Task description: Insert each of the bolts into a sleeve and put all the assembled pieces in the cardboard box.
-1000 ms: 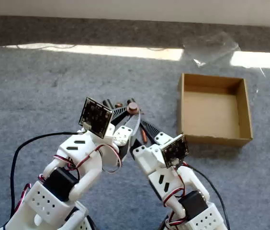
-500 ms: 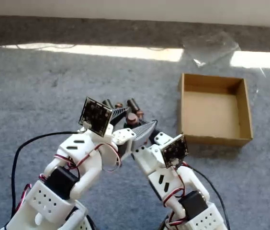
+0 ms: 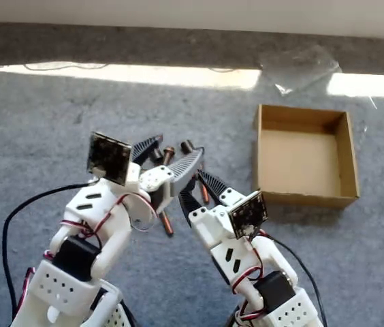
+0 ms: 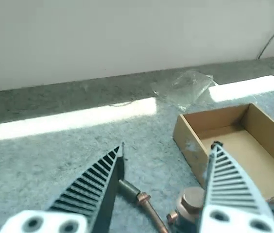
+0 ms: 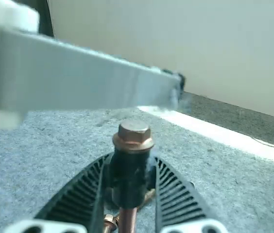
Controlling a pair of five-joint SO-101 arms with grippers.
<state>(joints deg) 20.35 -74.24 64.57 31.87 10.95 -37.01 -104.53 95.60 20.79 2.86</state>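
Carpet [image 3: 49, 116], left pincer [image 4: 168, 145] opened, pulled back

White printed arms [image 3: 97, 225], black ribbed fingers [image 4: 93, 187], black servos [image 3: 76, 255], red-white-black wires [image 3: 250, 276], black cables [image 3: 15, 225], square wrist boards [image 3: 108, 158]

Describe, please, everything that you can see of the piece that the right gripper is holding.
It is a bolt-in-sleeve assembly: a dark cylindrical sleeve with a copper-coloured hexagonal bolt head on top and a copper shank showing below. It looks metallic. It stands upright over the grey carpet, clamped between the black ribbed fingers of the right gripper, which alone touch it.
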